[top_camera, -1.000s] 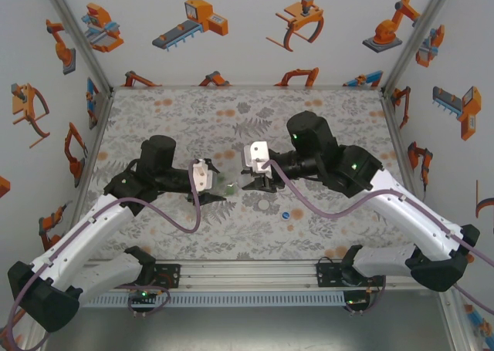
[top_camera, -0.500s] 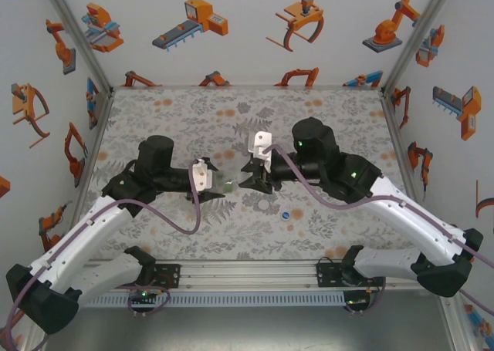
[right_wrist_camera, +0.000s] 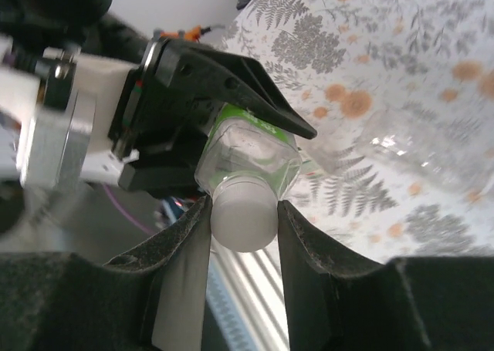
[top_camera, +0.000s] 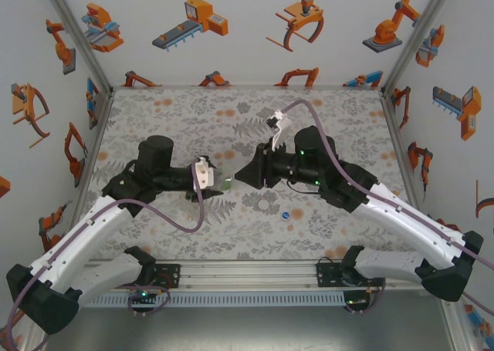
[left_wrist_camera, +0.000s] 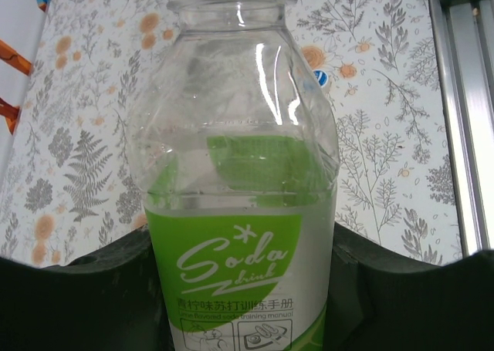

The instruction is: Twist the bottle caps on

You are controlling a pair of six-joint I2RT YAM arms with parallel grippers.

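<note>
Your left arm stretches level toward mid-table, left gripper (top_camera: 218,184) clamped on the bottle (left_wrist_camera: 239,212): clear plastic, green soda label, held sideways off the table. Your right arm meets it head-on, right gripper (right_wrist_camera: 243,204) pinching the white cap (right_wrist_camera: 244,221) seated on the bottle's neck. A blue cap (top_camera: 285,213) lies below the bottle.

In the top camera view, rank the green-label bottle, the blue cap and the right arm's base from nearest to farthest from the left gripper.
1. green-label bottle: held in the left gripper.
2. blue cap: on the table, to its right.
3. right arm's base: near edge, far right.
</note>
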